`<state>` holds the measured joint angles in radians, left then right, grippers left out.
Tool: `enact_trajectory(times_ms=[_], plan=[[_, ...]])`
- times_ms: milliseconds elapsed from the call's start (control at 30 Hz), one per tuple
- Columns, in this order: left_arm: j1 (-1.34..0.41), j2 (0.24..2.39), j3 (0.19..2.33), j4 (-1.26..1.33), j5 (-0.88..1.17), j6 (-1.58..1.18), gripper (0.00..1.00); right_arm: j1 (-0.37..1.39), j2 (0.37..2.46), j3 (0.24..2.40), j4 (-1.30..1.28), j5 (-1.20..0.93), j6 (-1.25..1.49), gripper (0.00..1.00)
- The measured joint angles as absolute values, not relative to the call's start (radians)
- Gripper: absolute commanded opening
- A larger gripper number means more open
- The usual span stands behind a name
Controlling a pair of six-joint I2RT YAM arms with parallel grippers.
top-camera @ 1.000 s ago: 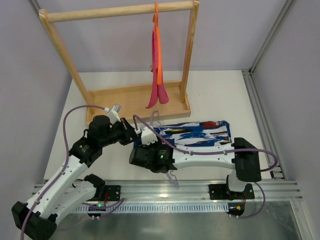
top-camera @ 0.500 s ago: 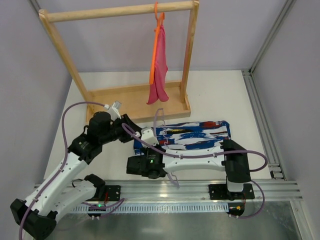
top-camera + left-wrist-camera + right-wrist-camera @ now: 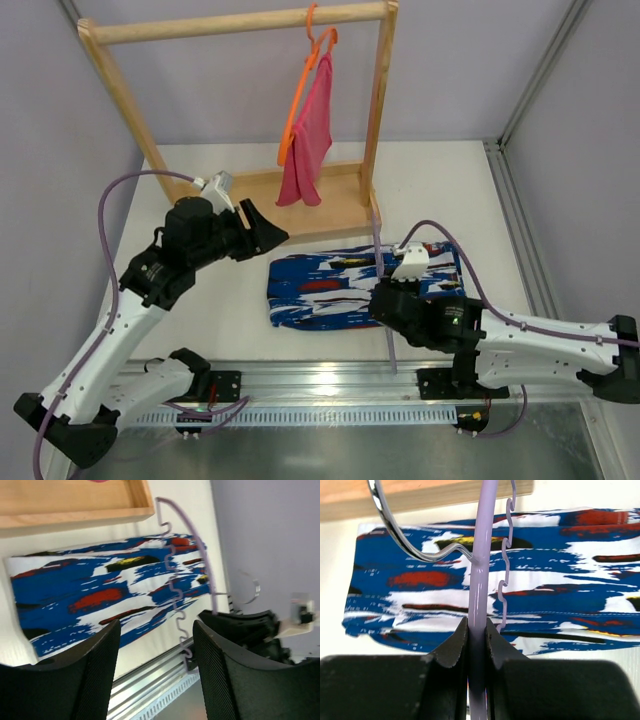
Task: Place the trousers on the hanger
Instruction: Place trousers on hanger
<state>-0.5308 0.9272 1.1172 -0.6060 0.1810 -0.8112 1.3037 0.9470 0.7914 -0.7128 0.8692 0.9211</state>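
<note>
The trousers (image 3: 320,290), a folded cloth in a blue, white, red and black print, lie flat on the table in front of the wooden rack. The lilac hanger (image 3: 389,345) stands edge-on over their right part and reaches down to the near rail. My right gripper (image 3: 385,300) is shut on the hanger's smooth arm (image 3: 484,555). The metal hook (image 3: 395,525) curves off to the upper left, and the trousers (image 3: 560,580) lie beneath. My left gripper (image 3: 265,228) hangs open and empty above the table's left side, apart from the hanger (image 3: 172,585) and the trousers (image 3: 90,595).
A wooden rack (image 3: 240,22) with a tray base (image 3: 270,195) stands at the back. An orange hanger with a pink cloth (image 3: 312,130) hangs from its bar. An aluminium rail (image 3: 320,378) runs along the near edge, and pale walls close in both sides.
My left gripper has opened, let go of the hanger and drawn back to the upper left. My right gripper has shut on the hanger and carried it right. The pink cloth has swung.
</note>
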Motion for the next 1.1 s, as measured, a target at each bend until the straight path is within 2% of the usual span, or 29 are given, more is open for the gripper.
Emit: enact_trajectory(times_ms=[233, 467, 700, 933, 1100], plan=[[-0.514, 0.912, 0.848, -0.579, 0.147, -0.804, 0.65, 1.143, 0.813, 0.702, -0.694, 0.823, 0.88, 0.04], [-0.508, 0.96, 0.601, -0.508, 0.109, -0.834, 0.7, 1.021, 0.767, 0.567, -0.572, 0.726, 0.817, 0.04], [-0.508, 0.974, 0.526, -0.414, 0.07, -0.859, 0.73, 0.92, 0.701, 0.524, -0.47, 0.624, 0.745, 0.04], [-0.508, 1.035, 0.507, -0.34, 0.067, -0.862, 0.75, 0.817, 0.747, 0.524, -0.379, 0.5, 0.698, 0.04], [-0.508, 1.056, 0.495, -0.305, 0.068, -0.861, 0.72, 0.788, 0.762, 0.535, -0.356, 0.45, 0.682, 0.04]])
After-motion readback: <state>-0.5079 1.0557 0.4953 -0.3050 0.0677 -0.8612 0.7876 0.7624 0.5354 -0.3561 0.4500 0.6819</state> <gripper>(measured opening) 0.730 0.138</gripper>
